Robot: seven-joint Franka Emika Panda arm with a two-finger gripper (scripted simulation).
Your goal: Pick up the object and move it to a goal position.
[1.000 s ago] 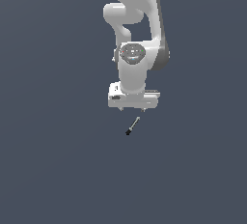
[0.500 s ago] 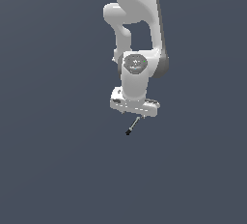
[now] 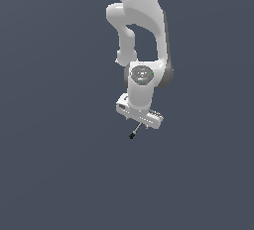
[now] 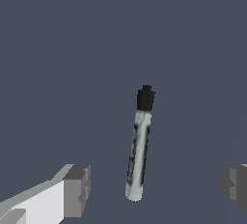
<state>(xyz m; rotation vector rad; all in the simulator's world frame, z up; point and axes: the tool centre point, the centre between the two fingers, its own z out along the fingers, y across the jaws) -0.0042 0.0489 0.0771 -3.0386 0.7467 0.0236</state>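
**Ana:** Rod first: the small thin tool with a light grey shaft and a short black end (image 4: 140, 146) lies flat on the plain dark grey table (image 3: 54, 174). In the exterior view its black tip pokes out just below the white robot arm's gripper (image 3: 139, 123).

**Ben:** And the gripper?

**Ana:** Spread wide. In the wrist view one grey fingertip (image 4: 77, 190) sits to one side of the rod's grey tail and the other at the opposite edge of the picture, both well apart from the shaft. Nothing is held yet.

**Ben:** So the step in hand is the grasp. How would you do it well?

**Ana:** I judge the fingers already straddle the shaft, roughly square to its length. Lower until the pads flank the grey part, then close slowly. The rod is thin and looks light, so an uneven close could roll or flick it away. Centre it between the fingers first.

**Ben:** Anything near the rod that blocks the way?

**Ana:** Nothing I can see; around the rod there is only bare table. No goal marker shows in either view, so I cannot say where it must go.
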